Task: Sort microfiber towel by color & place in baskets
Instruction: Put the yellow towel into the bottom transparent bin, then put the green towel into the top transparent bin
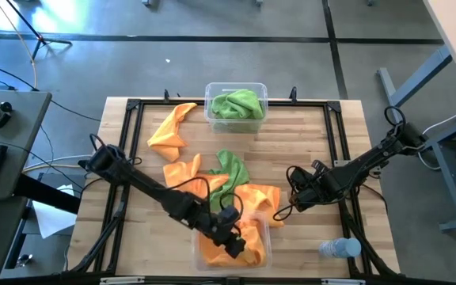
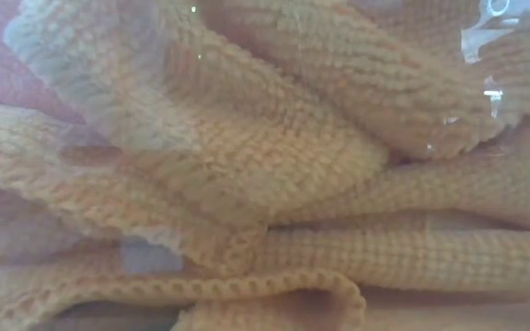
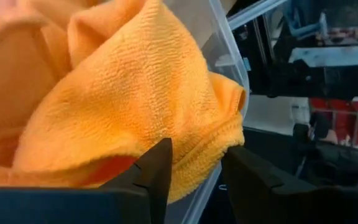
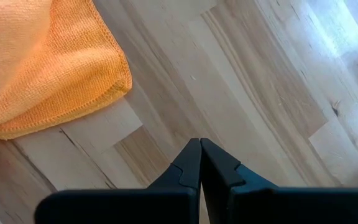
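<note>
The near basket [image 1: 202, 255] holds orange towels, which fill the low view [image 2: 265, 165] behind its clear wall. My left gripper [image 1: 232, 240] [image 3: 196, 177] is over this basket, part open at an orange towel [image 3: 135, 93]. The far basket [image 1: 236, 103] holds green towels [image 1: 236, 104]. One orange towel [image 1: 172, 131] lies alone on the wood at the far left. A mid-table pile has orange towels [image 1: 184, 170] [image 1: 256, 198] and a green towel [image 1: 229, 166]. My right gripper [image 1: 295, 192] [image 4: 201, 152] is shut above bare wood, just right of the pile's orange corner [image 4: 73, 81]. My left gripper has the hemmed edge [image 3: 194, 168] of the orange towel between its two fingers [image 3: 160, 168]. The fingers slant down from above over the basket's right side. The towel bulges up beyond the fingers and drapes against the clear basket rim [image 3: 232, 62]; one layer or several, I cannot tell.
A small clear bottle [image 1: 339, 248] lies on the near right of the table. A black frame [image 1: 335, 142] runs round the wooden top. Bare wood [image 1: 307, 142] lies between the far basket and my right arm.
</note>
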